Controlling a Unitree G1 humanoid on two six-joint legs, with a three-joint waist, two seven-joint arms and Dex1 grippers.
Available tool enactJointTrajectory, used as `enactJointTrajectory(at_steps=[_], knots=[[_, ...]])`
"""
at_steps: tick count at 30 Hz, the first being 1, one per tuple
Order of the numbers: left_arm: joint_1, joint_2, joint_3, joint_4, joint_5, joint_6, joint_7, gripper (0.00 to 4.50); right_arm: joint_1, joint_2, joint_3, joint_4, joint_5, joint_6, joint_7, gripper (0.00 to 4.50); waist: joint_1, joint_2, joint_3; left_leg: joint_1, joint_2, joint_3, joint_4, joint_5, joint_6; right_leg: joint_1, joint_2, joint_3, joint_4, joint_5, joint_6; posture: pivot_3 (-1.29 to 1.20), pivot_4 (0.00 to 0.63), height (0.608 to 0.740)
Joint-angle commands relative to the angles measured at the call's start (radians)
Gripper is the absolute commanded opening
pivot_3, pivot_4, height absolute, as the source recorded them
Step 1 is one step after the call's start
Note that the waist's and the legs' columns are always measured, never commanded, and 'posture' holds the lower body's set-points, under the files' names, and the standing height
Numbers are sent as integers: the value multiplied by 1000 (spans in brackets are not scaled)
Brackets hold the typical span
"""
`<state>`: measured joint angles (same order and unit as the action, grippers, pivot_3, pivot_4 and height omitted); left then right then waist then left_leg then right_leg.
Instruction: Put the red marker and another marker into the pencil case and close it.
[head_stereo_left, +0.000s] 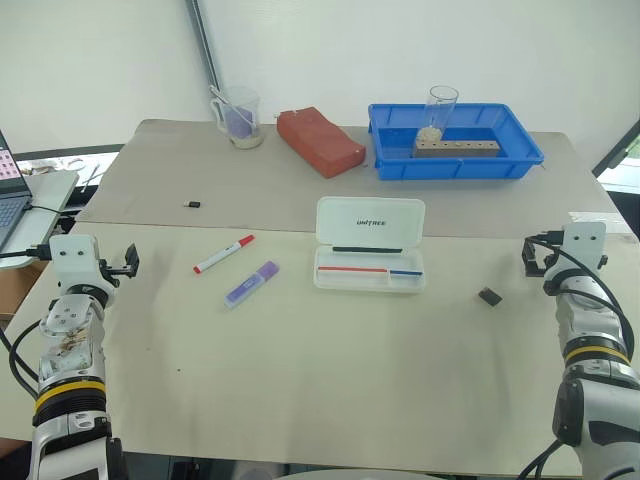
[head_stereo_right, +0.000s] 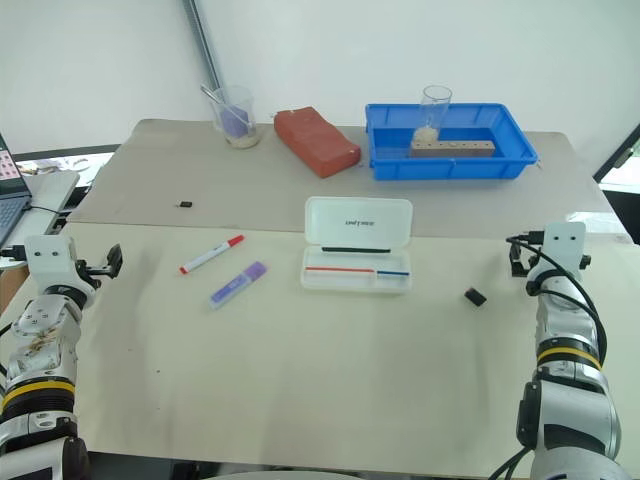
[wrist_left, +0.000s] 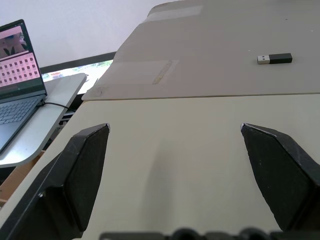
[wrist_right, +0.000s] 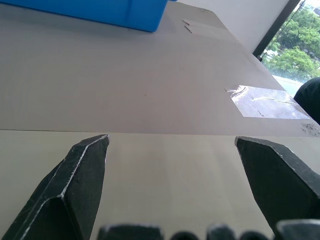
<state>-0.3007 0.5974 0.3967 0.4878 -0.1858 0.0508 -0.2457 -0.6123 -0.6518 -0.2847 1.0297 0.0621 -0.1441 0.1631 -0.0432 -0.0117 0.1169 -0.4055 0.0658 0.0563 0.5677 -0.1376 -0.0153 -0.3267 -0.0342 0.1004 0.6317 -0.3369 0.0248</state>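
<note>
Currently, start state: both markers lie loose on the counter (head_stereo_left: 330, 390); nothing is packed yet.
Left hand (head_stereo_left: 122, 262): released, fingers spread wide, holding nothing, at your left edge of the counter, well apart from the markers.
Right hand (head_stereo_left: 535, 258): released too, empty, at the right edge.
Red marker (head_stereo_left: 223, 254): flat on the counter, left of the pencil case, lying aslant.
Another marker (head_stereo_left: 251, 283): the purple highlighter, just beside the red marker on its nearer side.
Pencil case (head_stereo_left: 370, 244): open, lid raised at the back, with a black, a red and a blue pen already in the tray.
Risk, wrong pick: the red pen in the case could be mistaken for the red marker; check for the white barrel.
Risk, crowding: the two markers lie close, so a wide approach may nudge one away.
Risk, closing: a marker laid across the pens would likely stop the lid from shutting.
Risk, sliding: the light case may skate when you press the lid; steady it with your other hand.
</note>
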Motion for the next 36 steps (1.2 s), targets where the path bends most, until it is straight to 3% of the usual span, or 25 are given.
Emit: enactJointTrajectory(at_steps=[1, 5, 10, 14, 19, 22, 26, 31, 36], knots=[[5, 24, 24, -53, -12, 11, -1, 4469, -22, -21, -4, -25, 4, -5, 0, 4447, 0, 0, 0, 0, 0, 0, 0, 0, 0, 0, 0, 0, 0, 0, 0, 0, 150, 740], [11, 32, 20, -78, -7, 27, -5, 4469, -8, -21, -5, -44, 5, -5, 5, 4447, 0, 0, 0, 0, 0, 0, 0, 0, 0, 0, 0, 0, 0, 0, 0, 0, 150, 740], [-61, 62, -13, -191, -77, 120, -138, 4469, 26, -40, 15, -191, 12, 35, 102, 4447, 3, 0, 0, 0, 0, 1, 0, 0, 0, 0, -1, -1, 0, 0, 0, 0, 150, 740], [-128, 104, -133, -325, -128, 224, -351, 4469, 103, -55, 33, -418, 46, 131, 237, 4447, 9, 0, 0, -1, -1, 2, 0, 0, 0, 1, -2, -3, 0, 0, 1, 0, 150, 740], [-286, 127, -397, -419, -106, 266, -651, 4469, 299, -88, 58, -920, 251, 405, 502, 4447, 20, 3, 0, -1, -1, 3, 0, 0, 0, 3, -2, -4, -1, -1, 2, 0, 150, 740], [-375, 71, -539, -394, -83, 227, -790, 4469, 427, -130, 68, -1215, 386, 579, 593, 4447, 25, 5, 0, -1, -1, 3, 0, 0, 0, 3, -2, -4, -1, -1, 2, 0, 150, 740], [-446, -36, -697, -318, -9, 140, -898, 4469, 532, -168, 102, -1480, 459, 733, 607, 4447, 25, 3, 2, -3, -1, 2, 2, 0, 0, 2, -1, -3, -2, -1, 2, 0, 150, 740], [-496, -163, -823, -102, 122, -60, -931, 4469, 550, -129, 158, -1635, 476, 842, 519, 4447, 25, -1, 4, -7, -1, 1, 3, 0, 0, -2, 0, -2, -2, -2, 3, 0, 150, 740], [-544, -257, -844, 105, 183, -188, -939, 4469, 558, -109, 153, -1717, 495, 915, 458, 4447, 30, -2, 5, -15, -1, -2, 5, 0, 1, -8, 0, -3, -2, -1, 3, 0, 150, 740]])
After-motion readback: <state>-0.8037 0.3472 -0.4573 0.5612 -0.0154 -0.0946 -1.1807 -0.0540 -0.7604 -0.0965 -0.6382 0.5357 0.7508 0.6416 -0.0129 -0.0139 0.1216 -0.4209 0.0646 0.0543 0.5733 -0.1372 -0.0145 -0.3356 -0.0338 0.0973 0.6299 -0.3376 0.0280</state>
